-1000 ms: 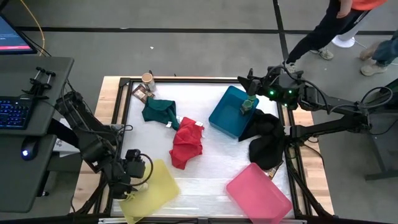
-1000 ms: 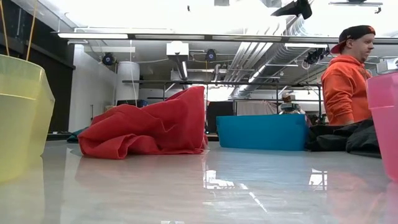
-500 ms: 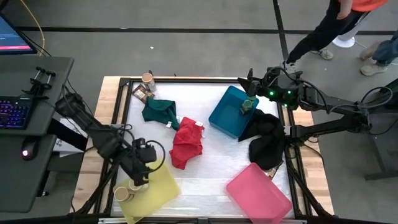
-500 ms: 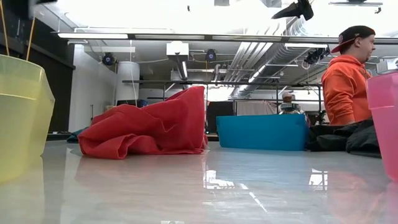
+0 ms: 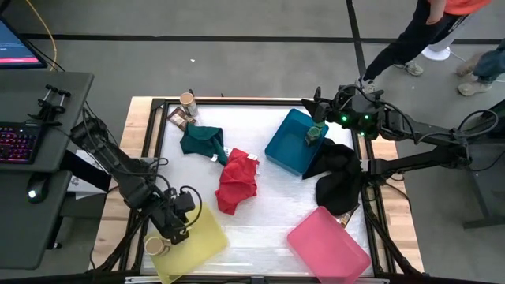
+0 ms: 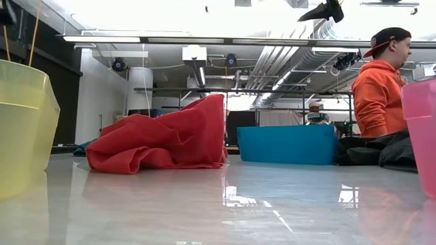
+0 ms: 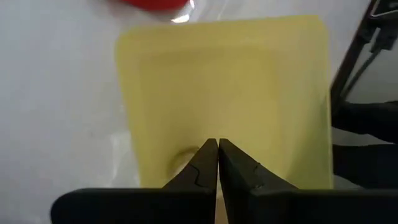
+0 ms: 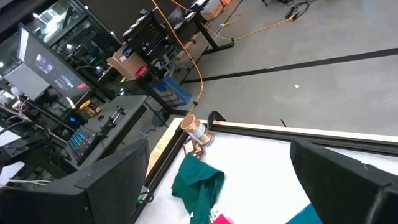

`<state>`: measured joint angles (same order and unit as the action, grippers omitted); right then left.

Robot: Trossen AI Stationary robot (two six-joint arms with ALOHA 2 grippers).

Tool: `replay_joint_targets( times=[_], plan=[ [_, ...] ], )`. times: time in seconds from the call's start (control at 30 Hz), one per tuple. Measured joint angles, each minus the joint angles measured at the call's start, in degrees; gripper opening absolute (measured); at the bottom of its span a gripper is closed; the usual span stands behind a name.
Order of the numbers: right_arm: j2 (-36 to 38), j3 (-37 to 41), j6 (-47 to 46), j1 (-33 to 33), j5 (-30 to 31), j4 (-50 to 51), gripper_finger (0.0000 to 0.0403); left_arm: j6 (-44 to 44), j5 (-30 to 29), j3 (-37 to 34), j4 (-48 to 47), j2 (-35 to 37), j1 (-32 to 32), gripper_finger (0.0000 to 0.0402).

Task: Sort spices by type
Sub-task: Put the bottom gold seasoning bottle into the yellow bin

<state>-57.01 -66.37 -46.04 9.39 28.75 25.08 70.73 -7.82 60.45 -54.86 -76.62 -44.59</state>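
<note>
Left gripper over yellow tray, fingers pressed together, empty. Tan-lidded jar in yellow tray's outer corner, just beside gripper; lid up, axis vertical. Right gripper above blue tray, fingers apart. Green-lidded jar upright inside blue tray. Second tan-lidded jar and packet well apart from yellow tray, near green cloth.

One jar lies in the near-left tray; another jar stands at the far-left corner beside a packet.
</note>
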Motion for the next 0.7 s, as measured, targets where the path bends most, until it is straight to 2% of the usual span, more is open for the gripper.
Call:
replay_joint_targets(
  times=[0.13,0.4,0.6,0.7],
  plan=[
    [0.0,0.0,0.0,0.0,0.0,0.0,0.0383,1.2,3.5,-1.8,1.3,-0.5,-1.5,0.0],
    [0.0,0.0,0.0,0.0,0.0,0.2,0.0383,5.6,1.4,-4.0,2.6,-0.5,-1.6,0.0],
    [0.0,0.0,0.0,0.0,0.0,0.4,0.0383,5.7,6.1,-4.0,2.5,-0.5,-2.9,0.0],
    [0.0,0.0,0.0,0.0,0.0,0.4,0.0383,5.7,6.1,-4.0,2.6,-0.4,-3.6,0.0]
  ],
)
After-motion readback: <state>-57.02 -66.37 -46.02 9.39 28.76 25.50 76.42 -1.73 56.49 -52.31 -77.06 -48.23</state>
